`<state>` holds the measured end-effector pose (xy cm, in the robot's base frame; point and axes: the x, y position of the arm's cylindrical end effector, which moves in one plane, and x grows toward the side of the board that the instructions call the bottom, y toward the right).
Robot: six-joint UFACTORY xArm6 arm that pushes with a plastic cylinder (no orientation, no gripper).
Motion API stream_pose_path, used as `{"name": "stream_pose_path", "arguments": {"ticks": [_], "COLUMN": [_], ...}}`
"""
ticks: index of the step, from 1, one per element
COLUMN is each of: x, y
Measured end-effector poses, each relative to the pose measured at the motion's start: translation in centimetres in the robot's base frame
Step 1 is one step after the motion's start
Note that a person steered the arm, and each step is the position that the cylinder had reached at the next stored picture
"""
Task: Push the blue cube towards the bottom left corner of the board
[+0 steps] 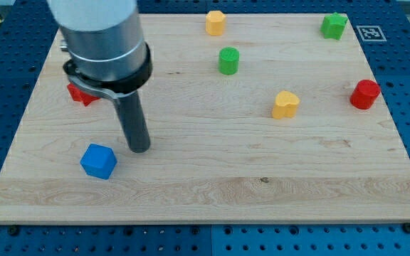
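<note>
The blue cube (98, 161) lies on the wooden board (212, 185) near its lower left part. My tip (139, 148) rests on the board just to the right of the cube and slightly above it in the view, with a small gap between them. The arm's grey body rises from the tip toward the view's top left.
A red block (80, 93) sits partly hidden behind the arm at the left. A yellow block (215, 23) and a green star-like block (334, 25) are at the top. A green cylinder (228, 60), a yellow heart-like block (285, 104) and a red cylinder (365, 94) lie to the right.
</note>
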<state>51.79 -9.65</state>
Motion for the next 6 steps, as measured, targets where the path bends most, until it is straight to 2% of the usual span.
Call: {"name": "stream_pose_path", "arguments": {"ticks": [2, 4, 6], "x": [4.0, 3.9, 0.6], "y": [0.2, -4.1, -6.7]}}
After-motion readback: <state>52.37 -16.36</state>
